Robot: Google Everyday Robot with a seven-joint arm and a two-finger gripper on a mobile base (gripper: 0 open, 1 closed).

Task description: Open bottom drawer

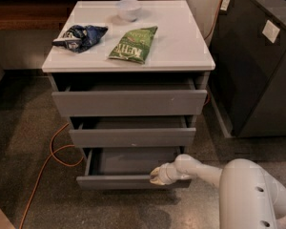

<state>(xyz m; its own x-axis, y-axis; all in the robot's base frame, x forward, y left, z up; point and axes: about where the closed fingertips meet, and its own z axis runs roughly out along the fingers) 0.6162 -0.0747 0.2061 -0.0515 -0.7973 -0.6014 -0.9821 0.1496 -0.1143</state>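
The bottom drawer [119,182] is the lowest of three grey fronts in the white-topped cabinet [181,42]. It stands pulled out, and its shallow grey inner tray [133,161] shows. My gripper [157,175] sits at the drawer's front top edge, right of the middle, at the end of my white arm [205,171], which reaches in from the lower right. The top drawer [128,101] and middle drawer [131,137] are each slightly out.
On the cabinet top lie a white bowl [128,8], a dark blue chip bag [80,36] and a green chip bag [133,44]. An orange cable [47,161] loops on the floor at the left. A dark grey unit [257,70] stands at the right.
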